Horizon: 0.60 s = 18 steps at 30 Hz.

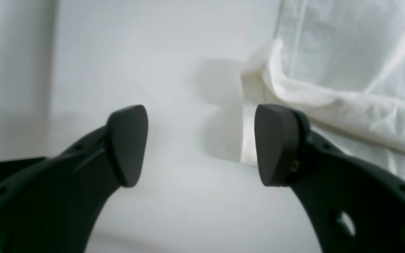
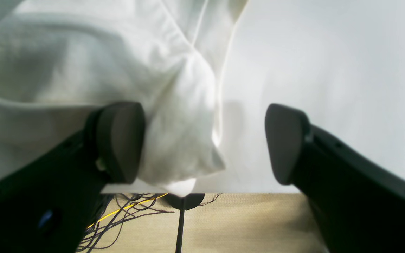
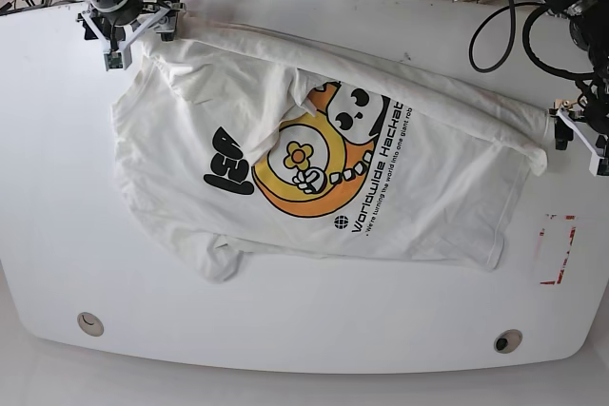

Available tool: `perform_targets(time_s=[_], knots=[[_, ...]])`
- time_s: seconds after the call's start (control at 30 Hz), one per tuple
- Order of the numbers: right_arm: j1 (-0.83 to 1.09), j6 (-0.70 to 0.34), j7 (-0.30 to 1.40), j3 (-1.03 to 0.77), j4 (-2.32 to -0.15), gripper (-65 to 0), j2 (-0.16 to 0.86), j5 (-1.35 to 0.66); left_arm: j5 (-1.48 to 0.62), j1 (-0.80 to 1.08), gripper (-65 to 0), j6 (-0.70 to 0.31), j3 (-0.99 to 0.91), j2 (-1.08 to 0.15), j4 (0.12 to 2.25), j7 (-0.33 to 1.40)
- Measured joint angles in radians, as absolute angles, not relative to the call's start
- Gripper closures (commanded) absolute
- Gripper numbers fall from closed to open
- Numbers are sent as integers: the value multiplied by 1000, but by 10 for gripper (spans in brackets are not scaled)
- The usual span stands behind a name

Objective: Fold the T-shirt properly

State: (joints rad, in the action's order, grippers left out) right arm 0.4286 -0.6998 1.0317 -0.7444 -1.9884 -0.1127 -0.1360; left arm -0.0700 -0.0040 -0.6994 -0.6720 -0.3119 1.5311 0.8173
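Note:
The white T-shirt [image 3: 314, 168] lies spread on the table with its yellow-orange cartoon and black lettering facing up, one hem folded over along the far side. My right gripper [image 3: 128, 30] is at the shirt's far-left corner. In the right wrist view that gripper [image 2: 202, 140] is open, and a bunched cloth corner [image 2: 178, 140] lies in the gap against one finger [image 2: 120, 140]. My left gripper [image 3: 576, 135] is at the shirt's right end. In the left wrist view it [image 1: 202, 144] stands open, with the shirt's edge [image 1: 346, 70] just beyond one fingertip [image 1: 276, 144].
A red rectangular mark [image 3: 555, 249] is on the white table [image 3: 57, 187] near its right edge. Two round holes [image 3: 90, 322] [image 3: 507, 340] sit near the front edge. Cables [image 2: 132, 211] lie on the tan floor past the table's far edge.

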Motion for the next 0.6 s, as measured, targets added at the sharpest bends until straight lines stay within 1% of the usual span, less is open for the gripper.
perform_targets(time_s=[0.27, 0.43, 0.6], knots=[[427, -699, 1022, -744, -1936, -503, -107, -139, -90, -47, -446, -701, -623, -311, 1442, 792], [427, -699, 1021, -743, -1935, -503, -107, -139, -71, -33, -446, -700, -627, -311, 1427, 809], [428, -699, 1021, -743, -1934, -503, -110, -141, -71, -29, -446, -697, -583, -316, 1426, 809]])
